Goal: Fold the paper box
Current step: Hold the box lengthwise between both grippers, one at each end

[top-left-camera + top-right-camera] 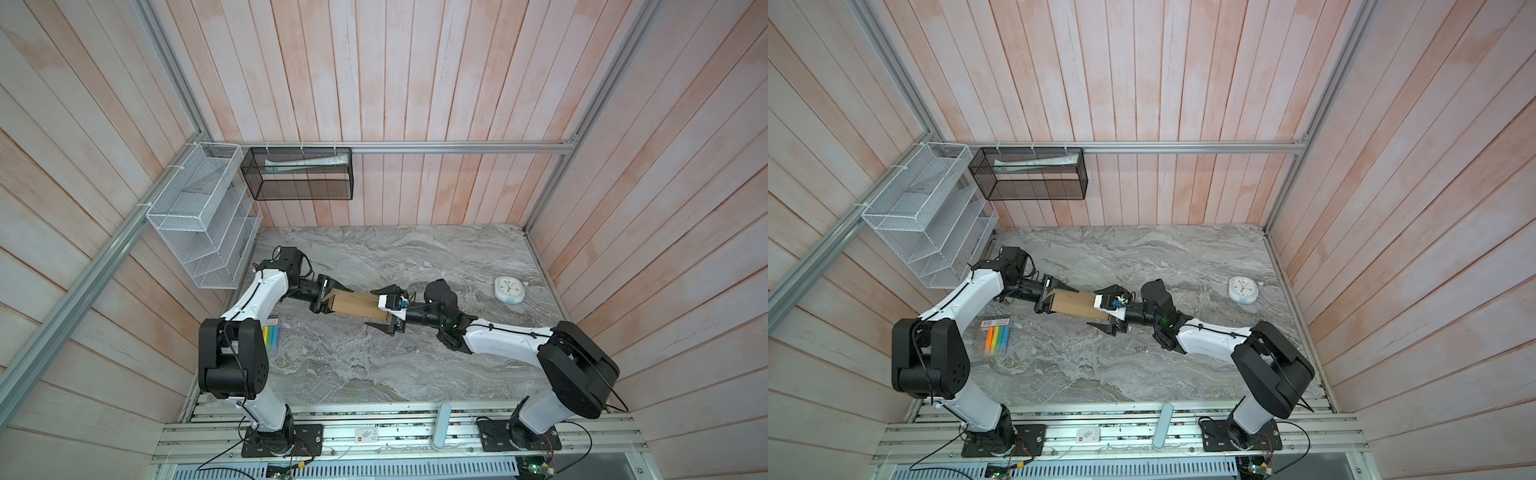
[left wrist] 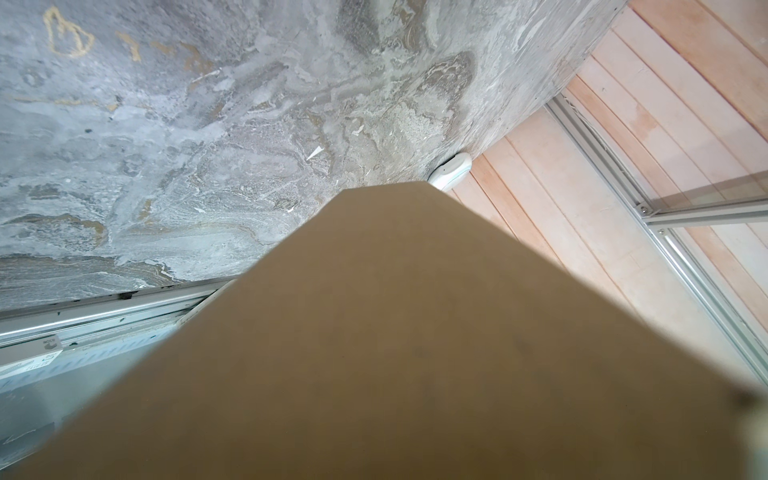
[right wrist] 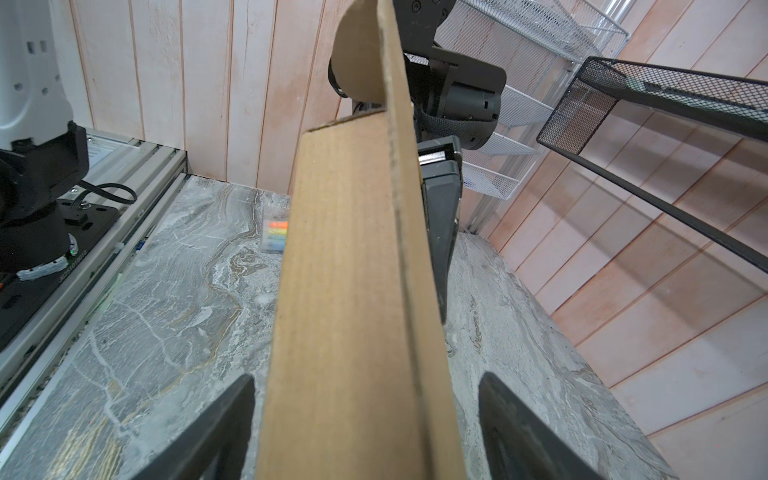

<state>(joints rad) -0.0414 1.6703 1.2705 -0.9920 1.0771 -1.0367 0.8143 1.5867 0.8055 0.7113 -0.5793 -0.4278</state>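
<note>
The paper box [image 1: 353, 302] [image 1: 1075, 302] is a folded brown cardboard piece standing on edge above the middle of the marble table, running left to right. My left gripper [image 1: 332, 300] [image 1: 1057, 300] is shut on its left end; one black finger [image 3: 440, 232] lies flat against the box's far side. In the left wrist view the cardboard [image 2: 415, 332] hides the jaws. My right gripper [image 1: 369, 307] [image 1: 1091, 307] [image 3: 365, 376] is open and straddles the box's right end [image 3: 340, 270], with a gap on each side of the cardboard.
A white clock [image 1: 509, 290] lies near the table's right edge. A pack of coloured highlighters [image 1: 996, 336] sits by the left arm. A white wire rack [image 1: 199, 216] and a black mesh basket [image 1: 299, 174] hang on the back-left walls.
</note>
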